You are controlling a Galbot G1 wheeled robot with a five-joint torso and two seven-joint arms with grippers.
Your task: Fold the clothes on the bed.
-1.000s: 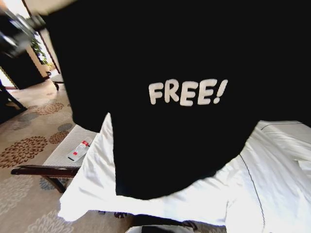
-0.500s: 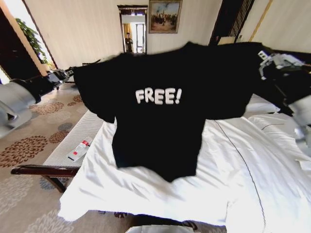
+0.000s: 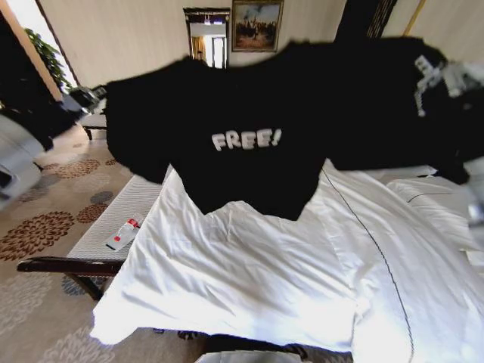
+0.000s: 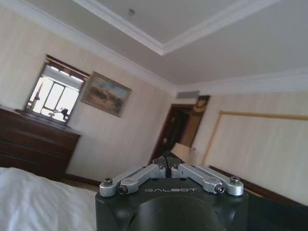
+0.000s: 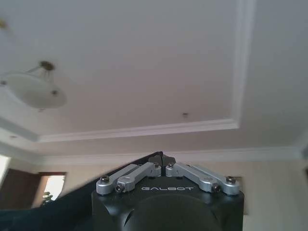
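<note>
Left gripper (image 4: pixel 165 161): raised at the left of the head view beside the shirt's left sleeve; in its wrist view the fingers meet at the tips, pinched on a bit of dark cloth
Chaise (image 3: pixel 98 242): white-cushioned, dark-framed, on the patterned carpet at the left, just beside the bed's edge; a small white and red object (image 3: pixel 124 234) lies on its cushion
T-shirt (image 3: pixel 249 151): black, held up in the air and spread wide between the two arms, front towards the head camera, white "FREE!" lettering across the chest; the hem hangs above the duvet, and I cannot tell whether it touches it
Bed (image 3: pixel 423 227): white bedding under and behind the hanging shirt, running off to the right
Duvet (image 3: pixel 249 280): white, rumpled, lying over the bed's near edge below the shirt
Wall behind: a framed painting (image 3: pixel 257 24) and a mirror (image 3: pixel 206 38) above the shirt's top edge
Right gripper (image 5: pixel 162 160): raised at the upper right of the head view by the shirt's right shoulder; its wrist view looks up at the ceiling, fingers closed together at the tips with black fabric clamped there and trailing away
</note>
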